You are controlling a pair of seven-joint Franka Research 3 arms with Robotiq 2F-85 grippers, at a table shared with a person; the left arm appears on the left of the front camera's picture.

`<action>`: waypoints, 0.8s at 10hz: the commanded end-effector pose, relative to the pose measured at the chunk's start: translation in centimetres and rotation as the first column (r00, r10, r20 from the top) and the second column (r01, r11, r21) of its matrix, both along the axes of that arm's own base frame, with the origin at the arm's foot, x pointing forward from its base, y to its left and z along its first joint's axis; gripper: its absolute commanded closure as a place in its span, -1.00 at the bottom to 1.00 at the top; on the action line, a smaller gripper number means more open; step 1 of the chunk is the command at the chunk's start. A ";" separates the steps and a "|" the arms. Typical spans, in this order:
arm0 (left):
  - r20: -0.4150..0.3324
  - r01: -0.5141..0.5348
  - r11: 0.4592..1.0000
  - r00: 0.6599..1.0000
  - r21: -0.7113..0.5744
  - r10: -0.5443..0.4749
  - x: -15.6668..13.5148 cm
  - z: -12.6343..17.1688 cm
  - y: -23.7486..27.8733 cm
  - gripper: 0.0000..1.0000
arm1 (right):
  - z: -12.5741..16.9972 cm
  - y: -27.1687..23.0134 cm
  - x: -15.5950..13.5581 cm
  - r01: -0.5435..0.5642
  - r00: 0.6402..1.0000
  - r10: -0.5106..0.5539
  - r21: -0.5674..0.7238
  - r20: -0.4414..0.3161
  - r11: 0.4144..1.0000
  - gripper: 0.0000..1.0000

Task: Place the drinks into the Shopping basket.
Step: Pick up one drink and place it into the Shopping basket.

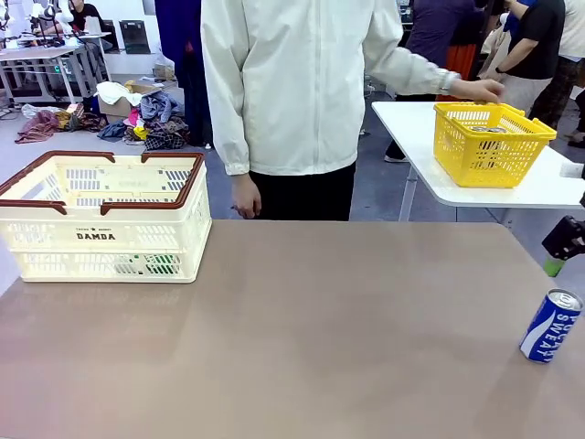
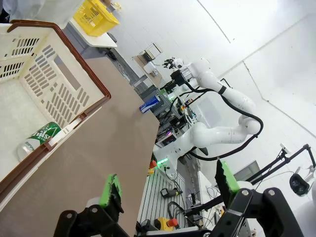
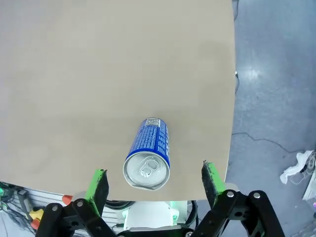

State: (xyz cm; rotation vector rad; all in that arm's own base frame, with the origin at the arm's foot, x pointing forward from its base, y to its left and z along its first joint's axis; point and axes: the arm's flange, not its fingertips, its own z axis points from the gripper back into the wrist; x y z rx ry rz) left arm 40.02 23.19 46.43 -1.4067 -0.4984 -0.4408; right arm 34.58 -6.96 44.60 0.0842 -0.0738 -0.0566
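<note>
At the lower right of the front view, we see the blue-and-white can (image 1: 551,326) standing on the brown table (image 1: 274,357), close to its right edge. Just above it at the frame's right edge we see the right claw (image 1: 559,254), clear of the can. In the right wrist view this claw (image 3: 155,177) looks down on the can (image 3: 148,153), whose silver top sits between the two green pads; the fingers are spread wide and touch nothing.

At the left of the front view, the cream basket (image 1: 96,236) with its brown rim rests on the table. In the left wrist view we find the green can (image 2: 43,134) lying on its side inside that basket (image 2: 64,84). The left claw (image 2: 168,180) is spread wide and empty, over the table beside the basket.

At the upper right, a person's hand (image 1: 480,89) reaches to a yellow basket (image 1: 494,146) on a white side table.
</note>
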 end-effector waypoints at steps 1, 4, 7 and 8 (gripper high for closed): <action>-0.005 0.014 1.000 1.000 0.002 -0.014 -0.4 0.2 -0.1 -1.00 | -4.5 2.4 -2.8 0.061 0.998 -0.061 -0.015 -0.020 0.998 -1.00; -0.005 0.014 1.000 1.000 0.002 -0.014 -0.4 0.2 -0.1 -1.00 | -6.5 4.5 -2.7 0.064 0.995 -0.062 0.013 -0.079 0.998 -1.00; -0.005 0.014 1.000 1.000 0.002 -0.014 -0.4 0.2 -0.1 -1.00 | -8.1 5.6 -3.0 0.055 0.989 -0.061 -0.049 -0.134 0.997 -1.00; -0.005 0.014 1.000 1.000 0.002 -0.014 -0.4 0.2 -0.1 -1.00 | -8.5 5.8 -3.1 0.056 0.984 -0.069 -0.080 -0.163 0.995 -1.00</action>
